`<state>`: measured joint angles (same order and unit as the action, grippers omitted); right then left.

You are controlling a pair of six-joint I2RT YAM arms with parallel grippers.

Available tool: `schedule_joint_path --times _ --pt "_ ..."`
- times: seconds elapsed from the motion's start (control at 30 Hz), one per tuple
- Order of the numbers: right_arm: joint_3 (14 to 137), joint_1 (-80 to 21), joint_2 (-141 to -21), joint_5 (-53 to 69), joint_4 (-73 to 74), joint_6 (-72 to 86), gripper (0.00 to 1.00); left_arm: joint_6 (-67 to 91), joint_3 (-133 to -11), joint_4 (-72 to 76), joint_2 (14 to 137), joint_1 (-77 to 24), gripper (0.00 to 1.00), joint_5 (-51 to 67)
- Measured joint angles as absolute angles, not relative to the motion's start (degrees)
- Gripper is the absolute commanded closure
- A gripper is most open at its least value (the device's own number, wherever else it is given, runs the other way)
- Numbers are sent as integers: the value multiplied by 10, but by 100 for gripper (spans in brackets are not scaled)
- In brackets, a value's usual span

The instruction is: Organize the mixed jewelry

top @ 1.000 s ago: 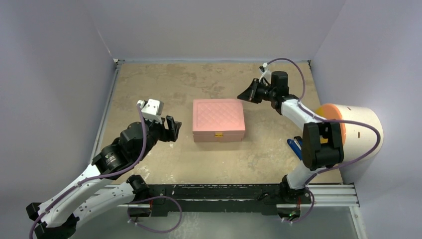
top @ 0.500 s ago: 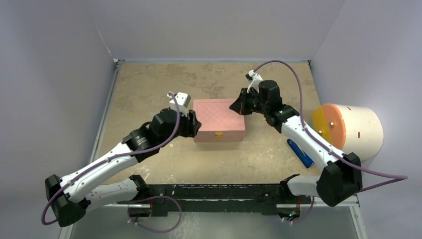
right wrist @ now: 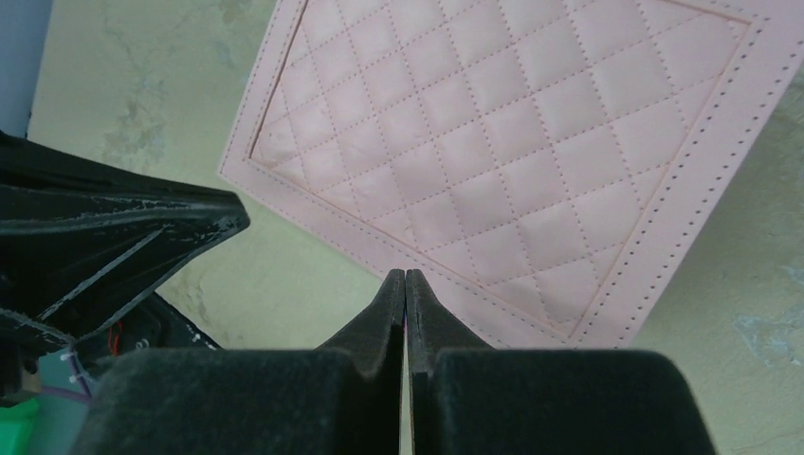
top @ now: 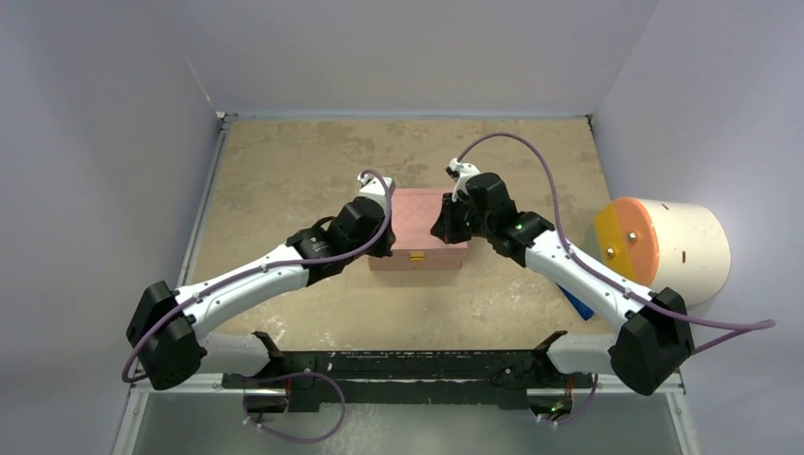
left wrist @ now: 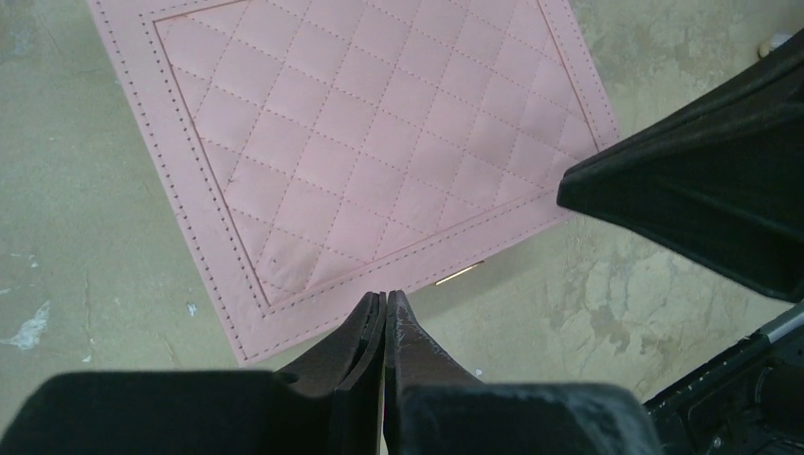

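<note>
Shows a pink quilted box (top: pixel 417 229) closed at the middle of the table (top: pixel 284 171), with a gold clasp (top: pixel 416 255) on its near face. Sets the left gripper (left wrist: pixel 386 296) at the box's left side, fingers pressed together with nothing between them, tips over the lid's stitched border near the clasp. Sets the right gripper (right wrist: pixel 406 275) over the box's right part, likewise closed and empty, tips at the lid's edge. Cannot tell whether either tip touches the lid. Reveals no piece of the mixed jewelry in any view; cannot tell where it lies. Includes an orange-faced white cylinder (top: pixel 664 248) at the table's right edge and a blue object (top: pixel 574 301) beside it, partly behind the right arm.
</note>
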<state>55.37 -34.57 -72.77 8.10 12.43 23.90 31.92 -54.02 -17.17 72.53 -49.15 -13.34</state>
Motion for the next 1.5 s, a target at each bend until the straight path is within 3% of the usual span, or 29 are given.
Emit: schedule_joint_path --times 0.67,1.13,1.5 --pt "564 -384 -795 53 130 230 100 326 -549 -116 815 -491 100 -138" --pt "547 -402 -802 22 100 236 100 369 -494 -64 793 -491 100 -138" --pt "632 -413 -806 13 148 235 100 371 -482 -47 788 -490 100 -137"
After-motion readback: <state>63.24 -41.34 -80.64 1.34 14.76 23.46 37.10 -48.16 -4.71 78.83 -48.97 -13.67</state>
